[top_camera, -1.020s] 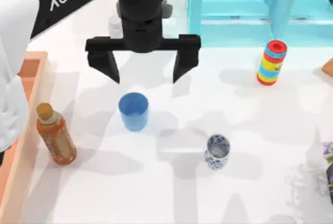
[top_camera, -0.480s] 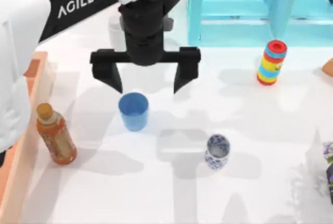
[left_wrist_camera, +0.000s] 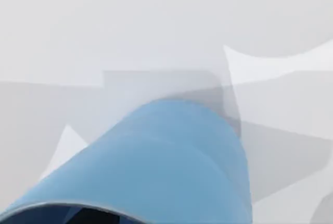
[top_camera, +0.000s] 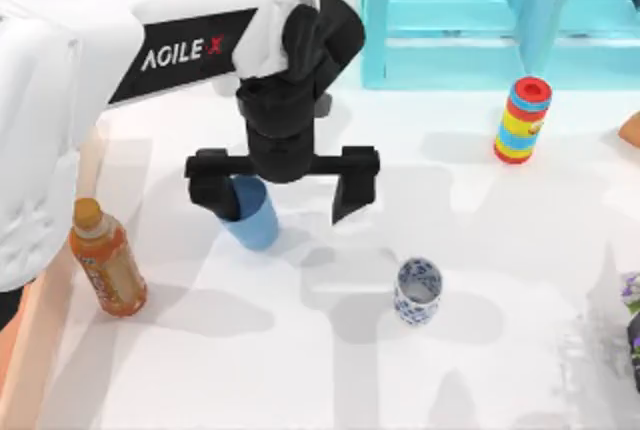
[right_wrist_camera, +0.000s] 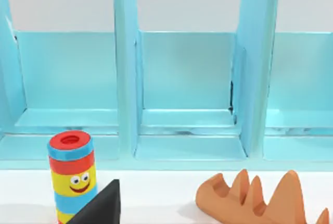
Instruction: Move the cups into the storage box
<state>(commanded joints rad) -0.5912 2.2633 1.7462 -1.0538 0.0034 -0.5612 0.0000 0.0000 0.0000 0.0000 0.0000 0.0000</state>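
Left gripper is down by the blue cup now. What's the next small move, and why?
Probably shift the left gripper slightly toward the table's left to centre it, then close. Its fingers are open, and one overlaps the blue cup, which sits toward that side of the gap rather than midway. The cup leans to the left; the patterned cup is apart, untouched.

The plain blue cup (top_camera: 254,222) leans to the left on the white table (top_camera: 480,250) just right of the storage box (top_camera: 40,330), a light-brown wall at the table's left edge, while the smaller white cup with blue flowers (top_camera: 417,291) stands upright farther right of that box.
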